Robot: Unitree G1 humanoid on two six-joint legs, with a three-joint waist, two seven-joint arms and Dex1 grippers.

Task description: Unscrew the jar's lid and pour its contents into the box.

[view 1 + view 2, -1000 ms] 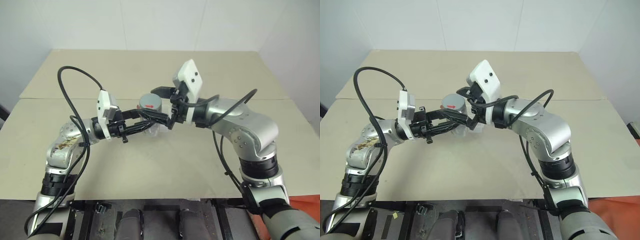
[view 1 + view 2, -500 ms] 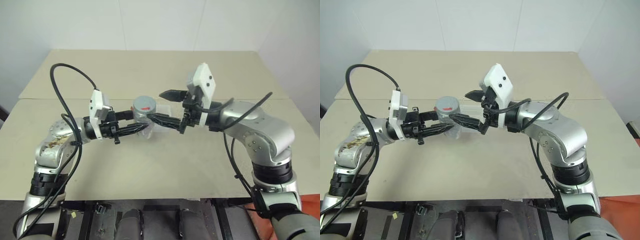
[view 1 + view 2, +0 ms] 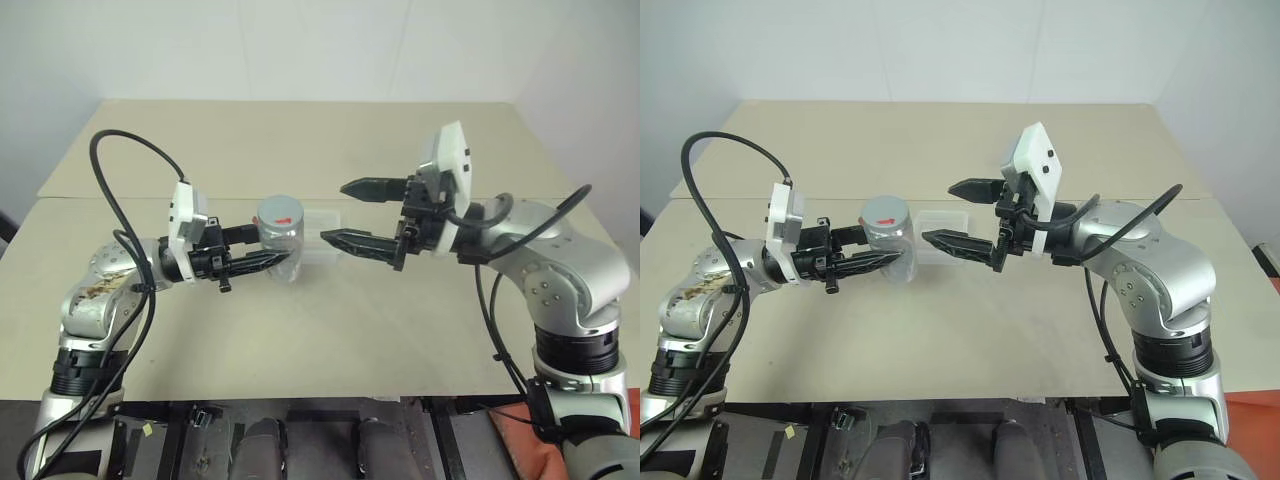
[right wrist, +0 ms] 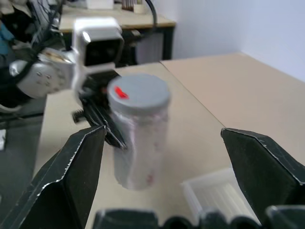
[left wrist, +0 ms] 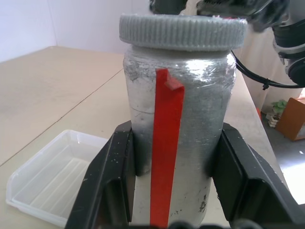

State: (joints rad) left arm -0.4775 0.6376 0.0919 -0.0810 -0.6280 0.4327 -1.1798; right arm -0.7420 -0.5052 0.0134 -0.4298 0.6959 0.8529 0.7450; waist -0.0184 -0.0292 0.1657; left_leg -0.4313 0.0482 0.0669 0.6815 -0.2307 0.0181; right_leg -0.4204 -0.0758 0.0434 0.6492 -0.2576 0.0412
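My left gripper [image 3: 276, 257] is shut on the jar [image 3: 281, 240], holding it upright by its lower body. The jar is silvery with a red strip [image 5: 166, 143] down its side. The grey ribbed lid [image 5: 183, 31] sits on top of it. The contents are hidden inside. My right gripper [image 3: 333, 212] stands open to the right of the jar, level with the lid and apart from it, its fingers [image 4: 76, 176] pointing at the jar. The box [image 3: 322, 219], a clear shallow tray, lies on the table just behind and to the right of the jar.
The beige table [image 3: 330, 320] reaches well beyond both arms, with a seam [image 3: 560, 198] running across it behind the box. Black cables [image 3: 120, 170] loop up from both arms.
My right gripper has drawn back to the right, away from the jar's lid, and stays open. The left gripper still holds the jar, lid on.
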